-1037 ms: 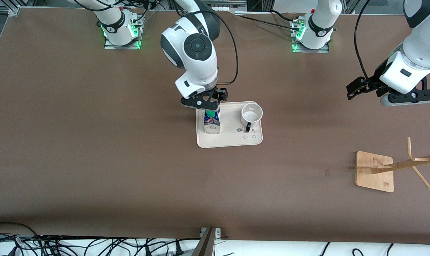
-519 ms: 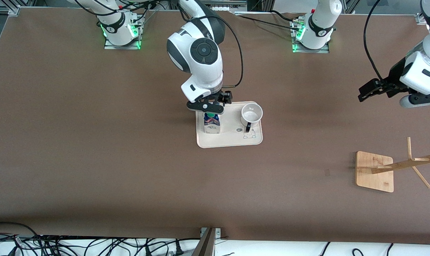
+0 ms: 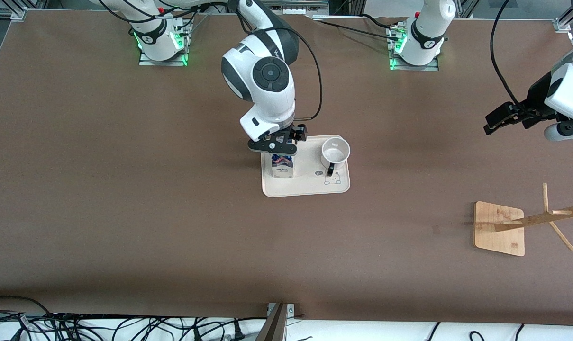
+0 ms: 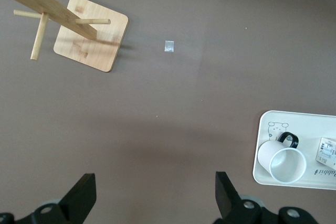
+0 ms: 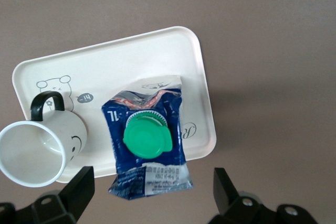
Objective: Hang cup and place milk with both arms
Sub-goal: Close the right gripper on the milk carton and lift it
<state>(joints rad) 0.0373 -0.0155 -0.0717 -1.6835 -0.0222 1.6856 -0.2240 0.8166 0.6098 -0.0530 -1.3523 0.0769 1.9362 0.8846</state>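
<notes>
The milk carton (image 3: 282, 166) stands upright on the cream tray (image 3: 310, 187), at the tray's right-arm end. Its green cap (image 5: 147, 138) shows in the right wrist view. The white cup (image 3: 335, 151) with a black handle stands on the same tray, toward the left arm's end; it also shows in the right wrist view (image 5: 37, 148) and the left wrist view (image 4: 281, 161). My right gripper (image 3: 277, 146) is open just above the carton's top, its fingers (image 5: 79, 187) apart on either side. My left gripper (image 3: 504, 118) is open and empty over bare table near the left arm's end.
A wooden cup rack (image 3: 535, 220) with pegs stands on a square base (image 3: 498, 228) at the left arm's end, nearer the front camera; it also shows in the left wrist view (image 4: 58, 17). A small tape mark (image 4: 169, 46) lies on the brown table.
My right gripper has come down over the carton's top and now hides its cap in the front view. My left gripper has drawn away toward the left arm's end of the table.
</notes>
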